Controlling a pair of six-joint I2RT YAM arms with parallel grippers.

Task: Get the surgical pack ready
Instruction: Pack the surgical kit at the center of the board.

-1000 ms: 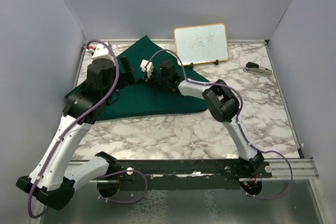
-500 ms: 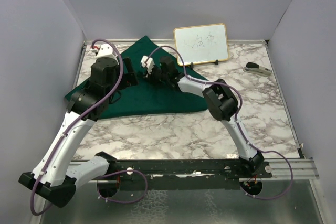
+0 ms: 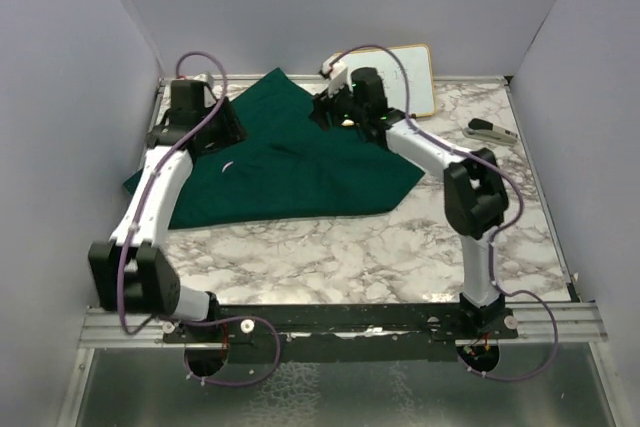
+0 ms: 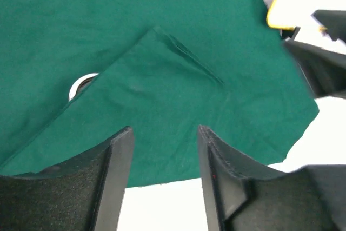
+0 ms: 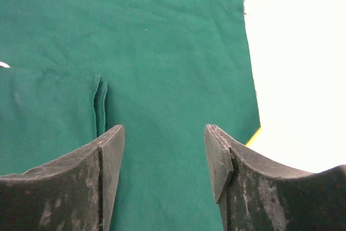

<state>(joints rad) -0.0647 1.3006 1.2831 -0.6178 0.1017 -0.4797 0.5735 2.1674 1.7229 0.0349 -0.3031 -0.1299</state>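
Note:
The surgical pack shows as a dark green cloth [image 3: 300,167] folded over on the marble table, with a flap edge and a crease [image 4: 189,60] across it. A silver ring of an instrument [image 4: 81,84] peeks from under the flap. Whatever else lies under the cloth is hidden. My left gripper [image 3: 222,132] hangs over the cloth's left part, open and empty [image 4: 164,131]. My right gripper [image 3: 326,113] hovers above the cloth's far side, open with only cloth below it [image 5: 164,128].
A gold-framed whiteboard [image 3: 405,77] stands at the back, partly behind my right arm. A dark stapler-like object [image 3: 490,129] lies at the right. Grey walls close the table in on three sides. Bare marble [image 3: 350,247] lies in front of the cloth.
The right arm has risen and the left has come down, and the right one has drawn away from the cloth's middle. The right gripper opened and let the cloth go; the left one narrowed a lot. The cloth's right corner has come into view.

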